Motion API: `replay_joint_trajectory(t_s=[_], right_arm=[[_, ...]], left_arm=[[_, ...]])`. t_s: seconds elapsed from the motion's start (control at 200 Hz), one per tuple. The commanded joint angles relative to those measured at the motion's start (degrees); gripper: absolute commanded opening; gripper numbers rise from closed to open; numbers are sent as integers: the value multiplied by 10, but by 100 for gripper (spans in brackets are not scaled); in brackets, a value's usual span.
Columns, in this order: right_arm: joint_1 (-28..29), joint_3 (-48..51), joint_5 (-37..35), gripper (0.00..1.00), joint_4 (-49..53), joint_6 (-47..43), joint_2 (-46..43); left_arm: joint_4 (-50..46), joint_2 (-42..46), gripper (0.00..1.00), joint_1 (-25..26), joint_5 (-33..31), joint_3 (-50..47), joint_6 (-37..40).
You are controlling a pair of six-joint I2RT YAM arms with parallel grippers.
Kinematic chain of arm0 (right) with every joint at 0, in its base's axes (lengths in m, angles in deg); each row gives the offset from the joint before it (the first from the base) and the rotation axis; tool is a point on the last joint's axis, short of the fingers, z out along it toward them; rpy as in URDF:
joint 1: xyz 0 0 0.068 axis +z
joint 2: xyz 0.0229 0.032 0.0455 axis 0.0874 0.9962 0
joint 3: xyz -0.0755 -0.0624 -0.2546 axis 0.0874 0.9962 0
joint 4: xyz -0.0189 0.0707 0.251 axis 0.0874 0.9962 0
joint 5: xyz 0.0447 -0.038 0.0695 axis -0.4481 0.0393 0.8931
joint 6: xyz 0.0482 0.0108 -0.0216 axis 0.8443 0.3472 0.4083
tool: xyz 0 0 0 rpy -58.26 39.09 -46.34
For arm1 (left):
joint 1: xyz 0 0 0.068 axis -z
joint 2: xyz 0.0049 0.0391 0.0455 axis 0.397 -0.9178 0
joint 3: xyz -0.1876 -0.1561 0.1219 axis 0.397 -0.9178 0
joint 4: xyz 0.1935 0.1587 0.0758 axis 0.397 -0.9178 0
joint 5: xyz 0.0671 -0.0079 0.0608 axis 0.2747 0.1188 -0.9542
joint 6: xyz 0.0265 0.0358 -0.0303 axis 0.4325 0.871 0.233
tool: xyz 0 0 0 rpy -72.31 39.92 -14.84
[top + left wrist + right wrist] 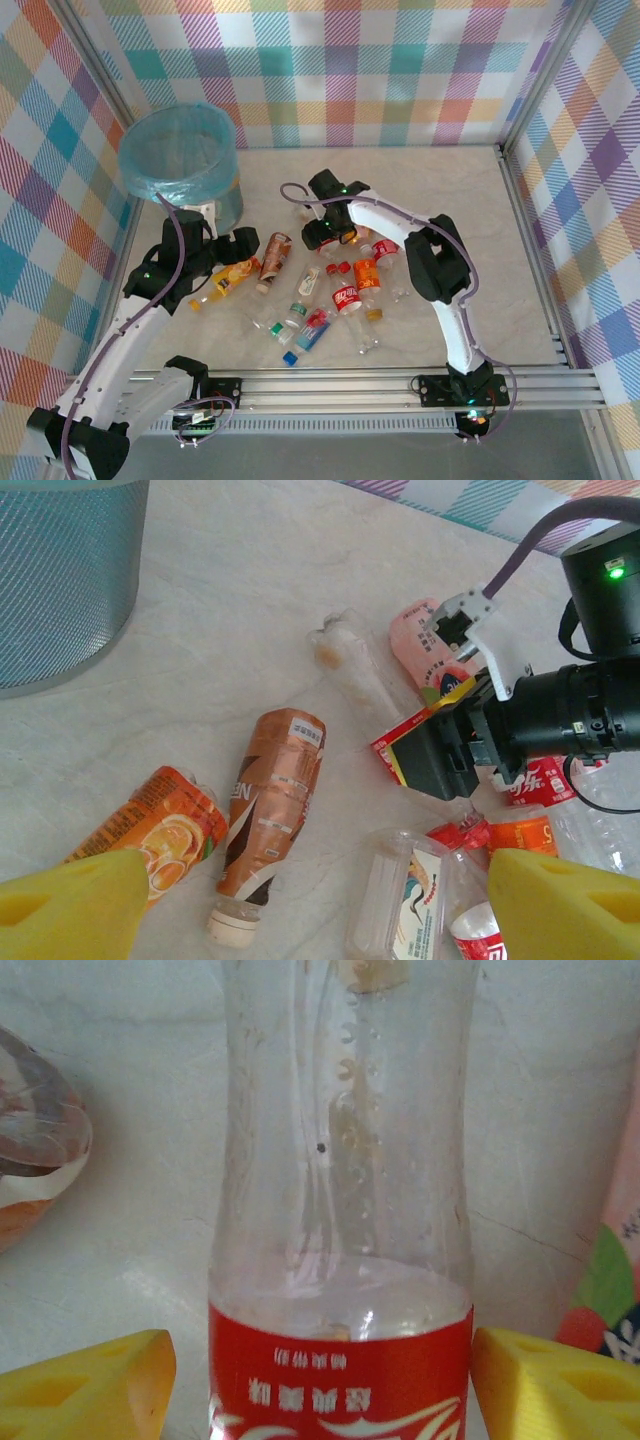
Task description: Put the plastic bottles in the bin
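**Bottles all on the table, bin far left, both grippers apart**

Top cam: the bin (150, 185) stands upright at the far-left of the table (470, 200), w/ a light blue bag folded over its rim. Just near-side of it is my left gripper (240, 245), over the left end of the bottle spread. On the L wrist cam its yellow fingers (70, 910) stand wide apart. Between them I see only tabletop and bottle ends, so it's gripping nothing. The bin's wall sits at that view's top-left, apart from the bottles.

The plastic bottles (310, 300) lie on their sides mid-table, right of the bin and not touching it.
- Leftmost is an orange-label bottle (165, 830).
- Just beside it is a brown-label bottle (270, 800), white cap toward the cam.
- Further right are a clear red-label bottle (350, 670) and a pink-label bottle (425, 650), close together.
- A white-label bottle (410, 910) lies nearer the cam.

Right of those, the right gripper (325, 238) is down at the far side of the pile. On the R wrist cam that red-label bottle (340, 1260) lies between its yellow pads (90, 1390), clear body pointing away.
- L pad: a strip of table shows between it and the bottle.
- R pad: right at the bottle's edge, can't tell if it touches.

So its jaws are apart, astride the bottle, not squeezing it. The pink label shows at that view's right edge.
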Motion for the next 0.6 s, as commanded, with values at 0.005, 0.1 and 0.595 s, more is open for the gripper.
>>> replay_joint_trajectory(t_s=[0.005,0.1,0.595], right_arm=[[11,-29,-5,79,27,-13,24],[12,-41,-4,79,29,-14,39],[11,-82,-2,69,33,-36,47]], left_arm=[[-18,10,88,6,-6,15,9],[-19,10,88,6,-6,13,9],[-28,0,89,6,-16,27,11]])
